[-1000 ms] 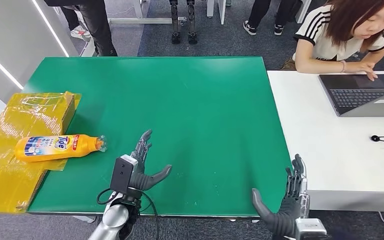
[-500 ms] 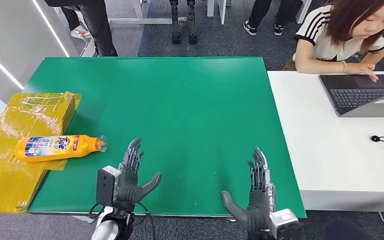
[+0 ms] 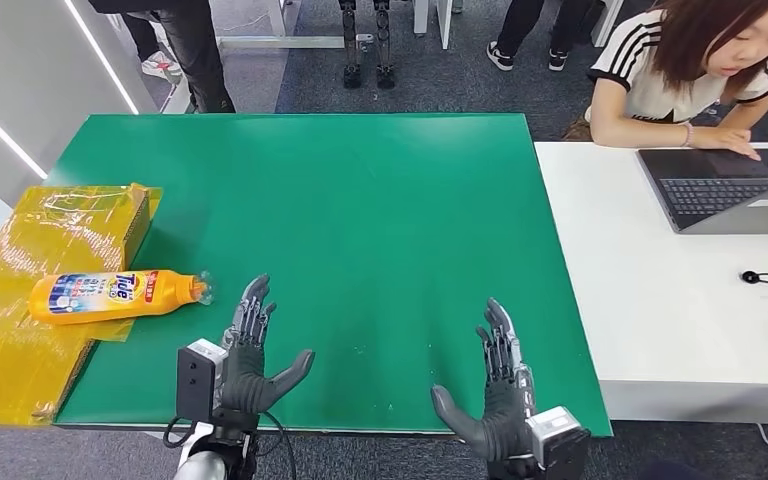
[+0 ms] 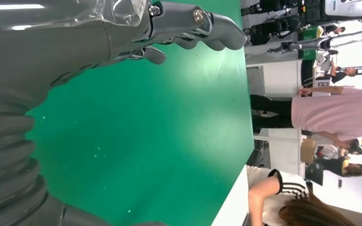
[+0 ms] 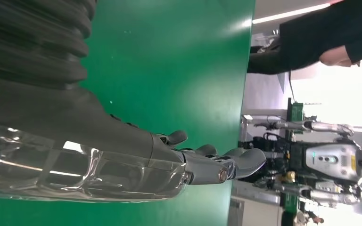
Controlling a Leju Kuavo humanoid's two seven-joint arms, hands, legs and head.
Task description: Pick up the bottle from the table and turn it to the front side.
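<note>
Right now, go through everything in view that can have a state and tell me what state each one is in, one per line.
bottle: lying on its side on the yellow wrapping, label up, cap toward the green table, not held
left hand: open, fingers spread, holding nothing
right hand: open, fingers spread, holding nothing
laptop: lid open, a person's hand on it

orange bottle (image 3: 115, 295) | green table (image 3: 380, 200) | yellow wrapped box (image 3: 30, 300)
</note>
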